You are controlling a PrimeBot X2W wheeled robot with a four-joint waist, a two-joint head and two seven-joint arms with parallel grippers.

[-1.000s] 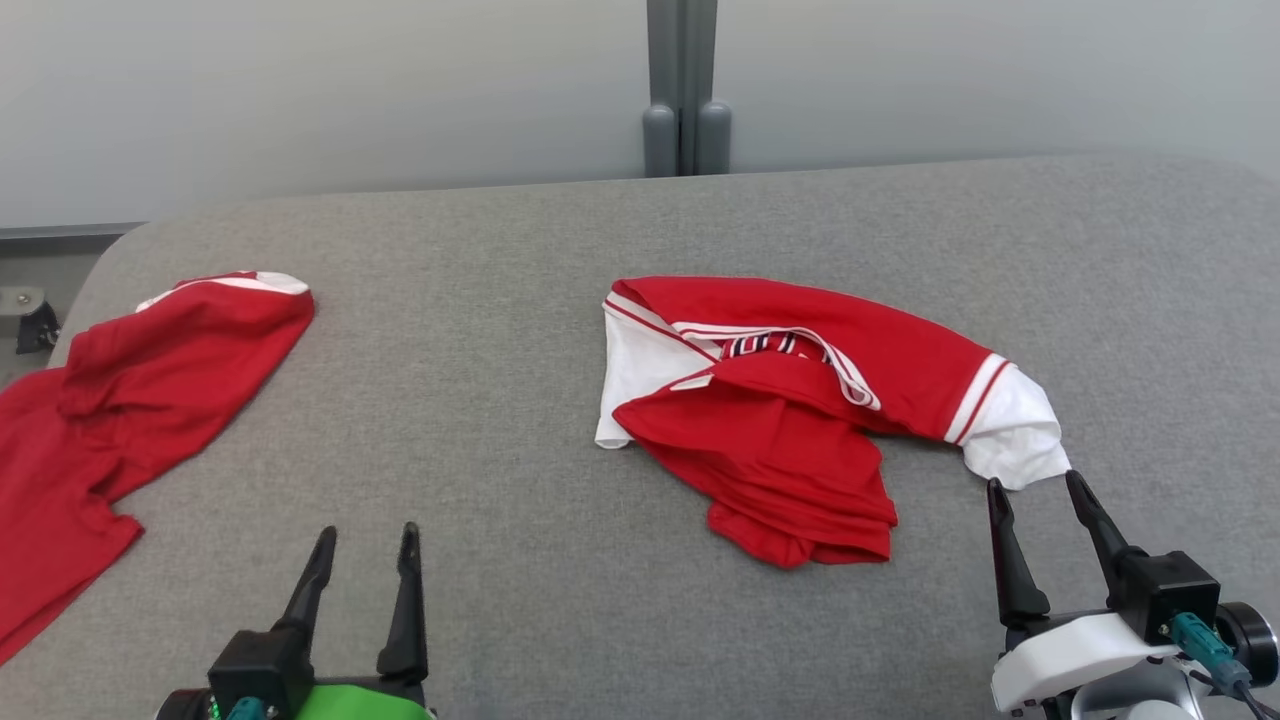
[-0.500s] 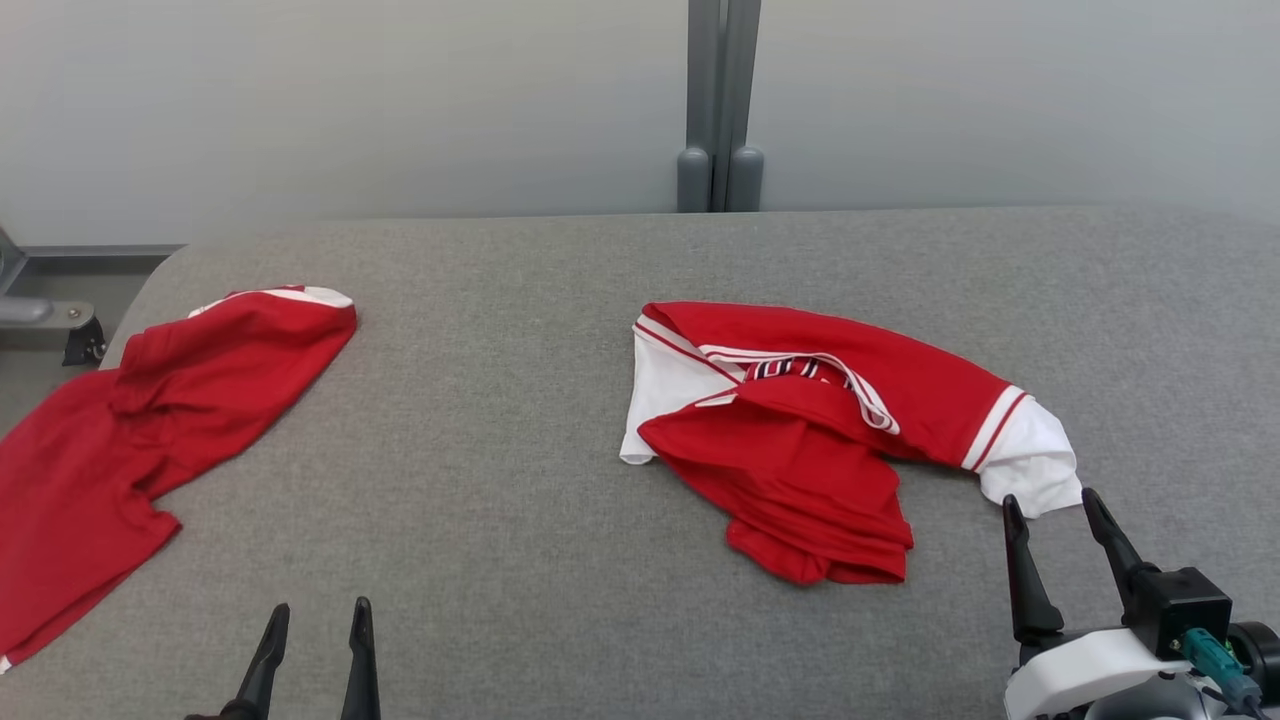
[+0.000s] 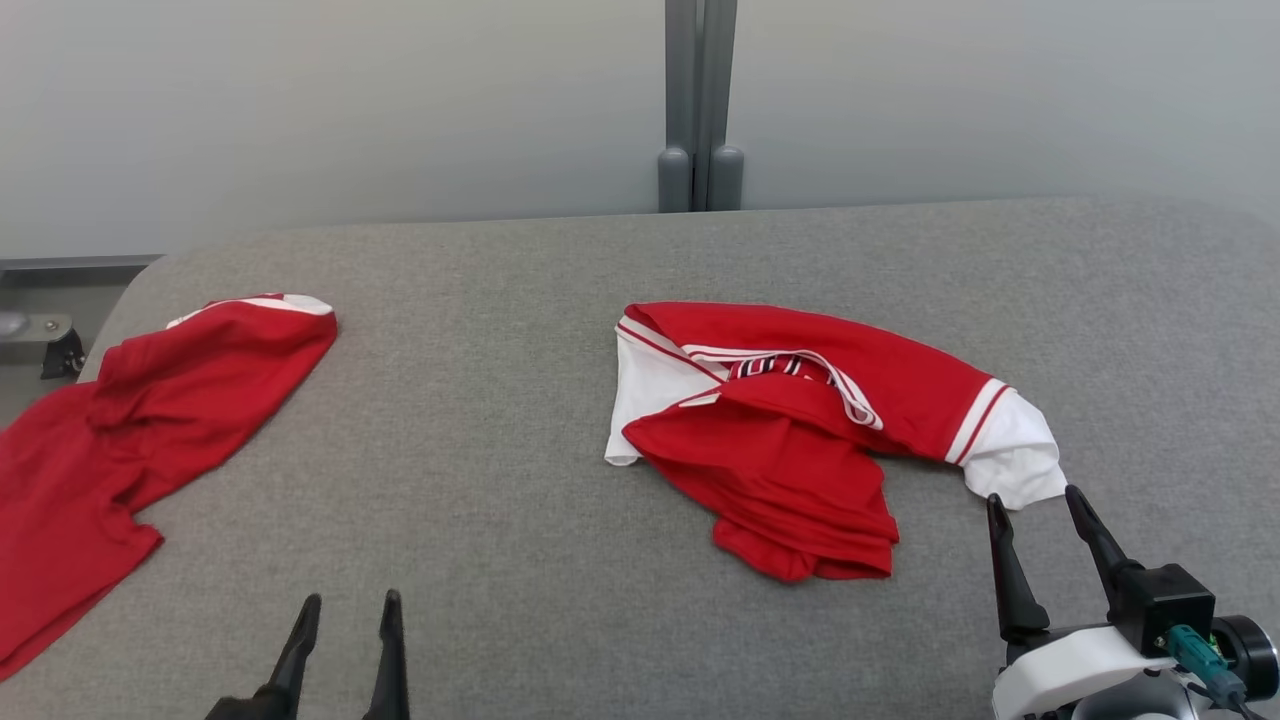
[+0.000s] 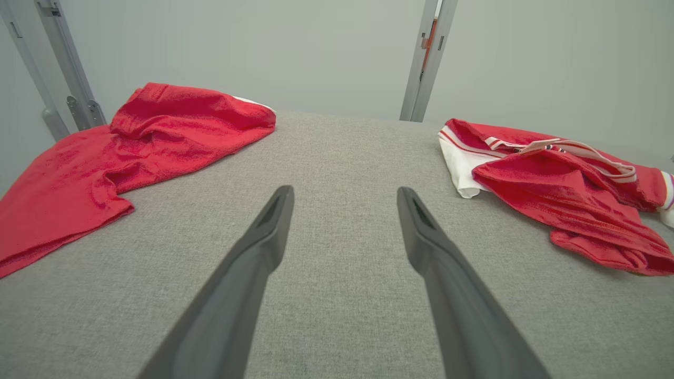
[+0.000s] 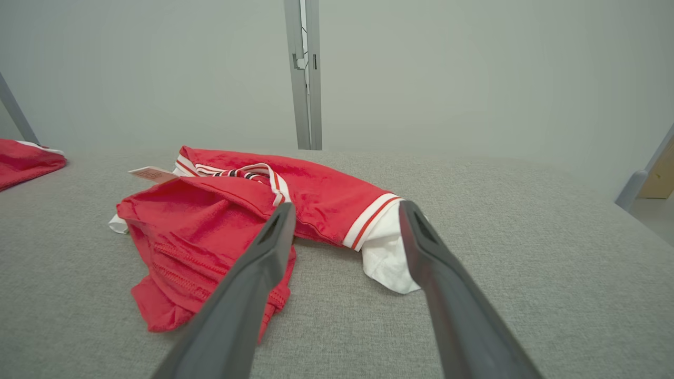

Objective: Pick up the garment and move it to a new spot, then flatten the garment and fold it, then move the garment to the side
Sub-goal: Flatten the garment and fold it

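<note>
Grey worktop: view has shifted over last second, so camera moved, not cloth
Red-and-white garment centre-right, crumpled, lie unchanged, not yet lifted
Second red garment far left, untouched
Right gripper wide, empty, tips still just short of white sleeve; judged pick-up approach
Left gripper wide, empty, now lower in view, well apart from garment

Grey fabric surface, crumpled red-white garment, red cloth
</note>
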